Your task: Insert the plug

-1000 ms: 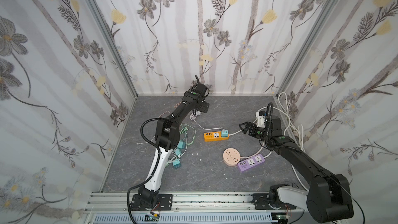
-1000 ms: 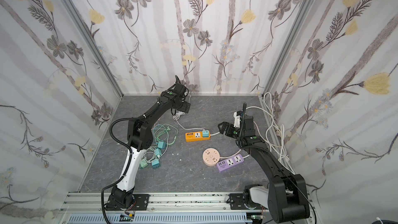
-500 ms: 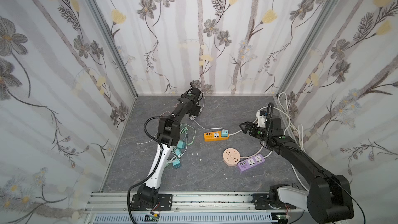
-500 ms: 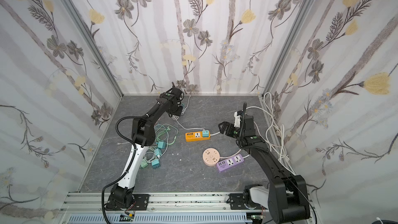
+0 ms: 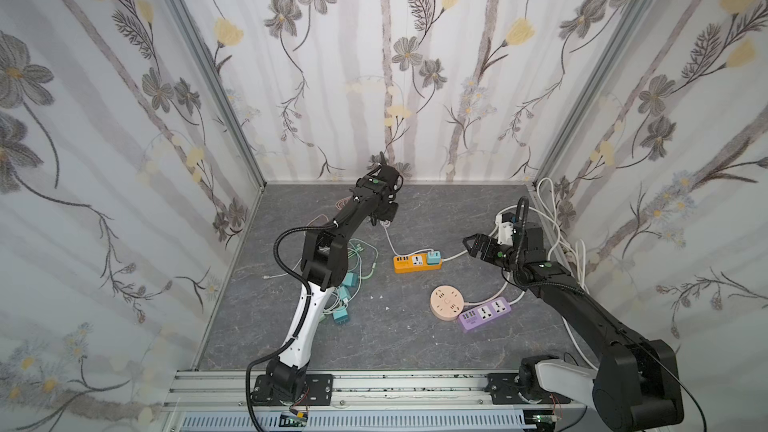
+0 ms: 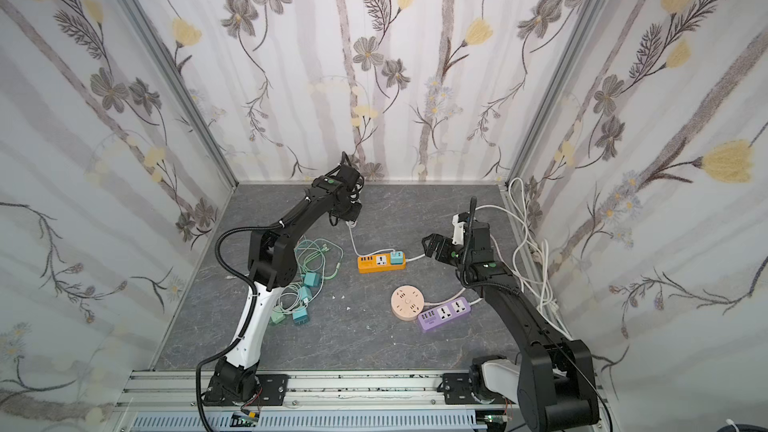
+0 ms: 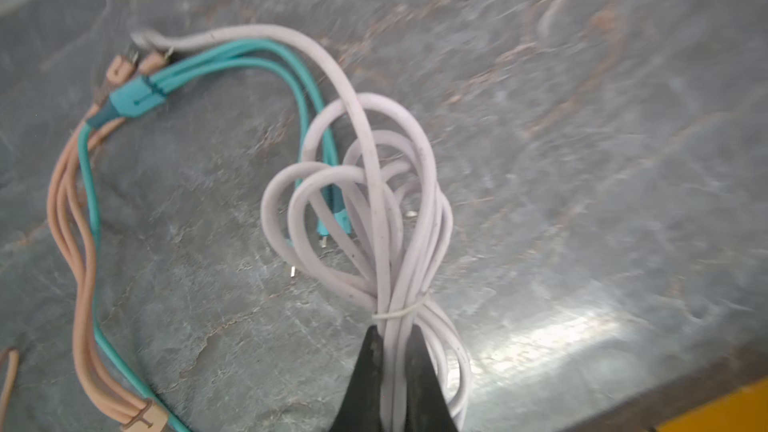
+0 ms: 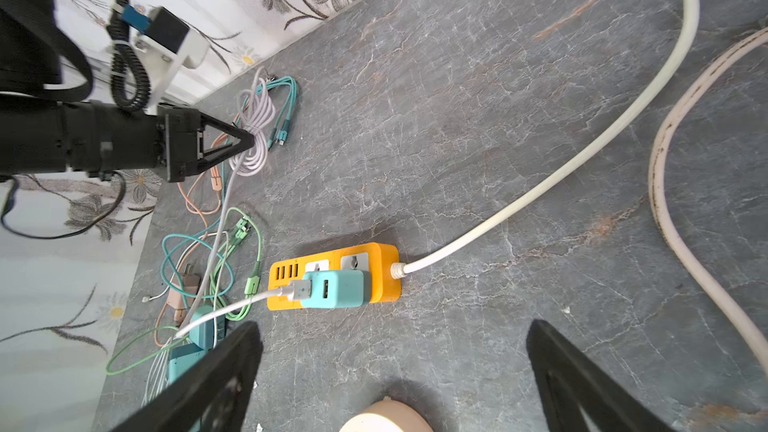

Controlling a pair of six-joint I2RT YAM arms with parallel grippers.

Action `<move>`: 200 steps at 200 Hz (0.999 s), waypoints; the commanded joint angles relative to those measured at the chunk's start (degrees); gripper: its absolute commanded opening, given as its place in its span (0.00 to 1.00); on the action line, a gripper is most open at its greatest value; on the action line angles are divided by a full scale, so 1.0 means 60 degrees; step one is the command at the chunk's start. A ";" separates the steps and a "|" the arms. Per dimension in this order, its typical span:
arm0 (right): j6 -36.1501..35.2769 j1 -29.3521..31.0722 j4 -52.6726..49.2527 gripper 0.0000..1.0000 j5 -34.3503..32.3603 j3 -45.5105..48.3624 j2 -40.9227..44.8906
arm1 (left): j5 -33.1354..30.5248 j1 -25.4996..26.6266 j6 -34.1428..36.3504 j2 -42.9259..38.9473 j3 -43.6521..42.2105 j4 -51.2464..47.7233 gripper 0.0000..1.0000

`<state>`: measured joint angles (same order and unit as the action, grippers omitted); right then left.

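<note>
The left wrist view was blurred, and its edge cut off the base of the left gripper (image 7: pixel 394 331) and all but a corner of the orange power strip (image 7: pixel 731 413). The round socket (image 8: pixel 384 417) was cropped in the right wrist view.

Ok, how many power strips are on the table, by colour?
Orange strip: 1
Purple strip: 1
Peach round strip: 1
Total: 3
</note>
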<state>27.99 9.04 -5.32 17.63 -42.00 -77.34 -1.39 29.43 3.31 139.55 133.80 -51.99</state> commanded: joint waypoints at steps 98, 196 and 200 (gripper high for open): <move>0.0196 0.0007 0.0142 0.99 -0.0843 0.0338 0.0627 | 0.3243 0.1652 0.0569 0.1783 0.1695 0.1889 0.00; 0.0207 0.0019 0.0271 0.99 -0.0522 0.0371 0.0637 | 0.2260 0.1763 0.1293 0.1541 0.2026 0.1612 0.88; 0.0203 0.0031 0.0272 0.99 -0.0487 0.0375 0.0619 | 0.2170 0.1760 0.1243 0.1457 0.1993 0.1621 0.93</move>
<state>28.88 9.04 -5.30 13.21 -39.64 -73.34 15.14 40.03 10.83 150.39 145.49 -42.19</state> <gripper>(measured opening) 0.994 0.824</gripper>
